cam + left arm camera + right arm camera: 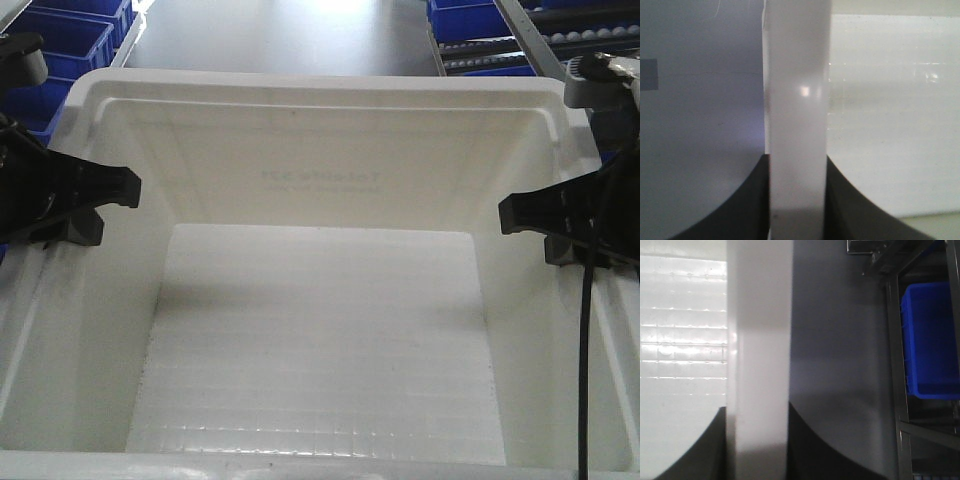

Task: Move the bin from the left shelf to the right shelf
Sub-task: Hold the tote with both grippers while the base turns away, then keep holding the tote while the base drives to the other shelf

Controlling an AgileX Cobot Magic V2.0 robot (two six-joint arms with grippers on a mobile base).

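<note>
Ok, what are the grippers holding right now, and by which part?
The white tote: the left gripper is shut on its left rim, the right gripper on its right rim.

Dark grey floor [280, 40] ahead, smooth, bright glare at the top edge. Blue bins [70, 40] stacked top left. More blue at top right, next to the right shelf [595, 38], grey with white roller lanes. Right wrist view: grey floor, metal frame [892, 355] at right, blue bin [932, 340] inside it. Left wrist view: grey floor, small darker patch [647, 74] at the left edge.
</note>
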